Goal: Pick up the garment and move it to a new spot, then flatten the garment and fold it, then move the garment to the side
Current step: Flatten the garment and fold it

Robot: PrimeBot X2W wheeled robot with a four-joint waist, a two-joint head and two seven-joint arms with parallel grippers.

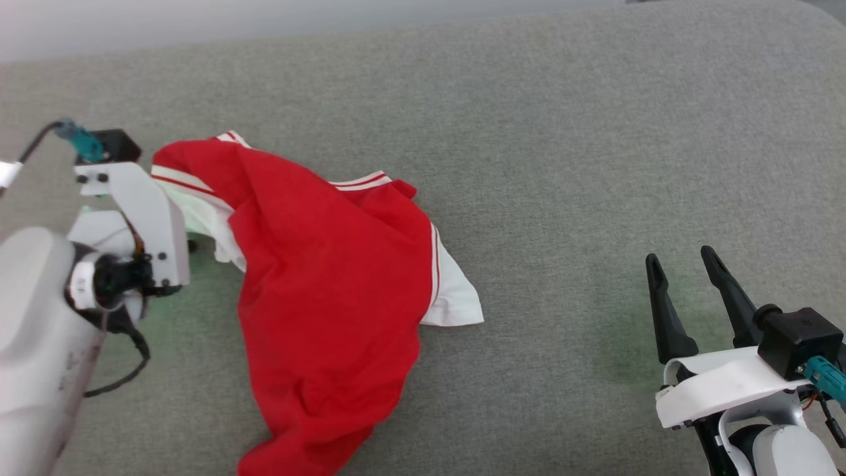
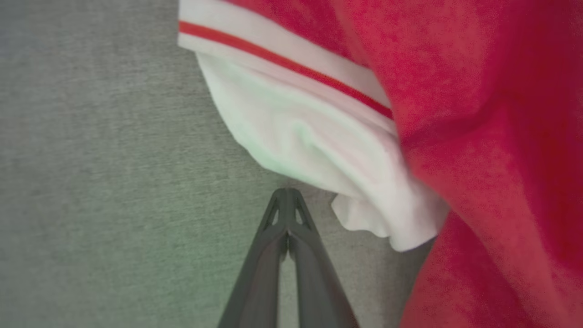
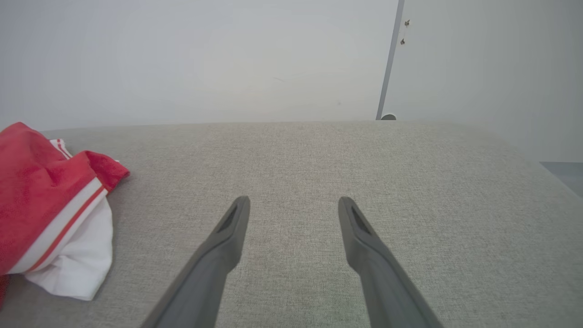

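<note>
My left gripper (image 2: 287, 195) is closed on nothing, tips just beside the white sleeve (image 2: 314, 146) of the red jersey (image 1: 330, 264). My right gripper (image 1: 680, 255), well right, is open and empty. I see the near hem cut off.

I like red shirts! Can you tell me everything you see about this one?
The red shirt lies crumpled on the grey woven tablecloth. It looks like soft jersey cloth, with white short sleeves and red-and-white striped trim. One sleeve pokes out toward the robot's right. The shut left gripper has its tips at the other sleeve's edge, apparently pinching nothing.
</note>
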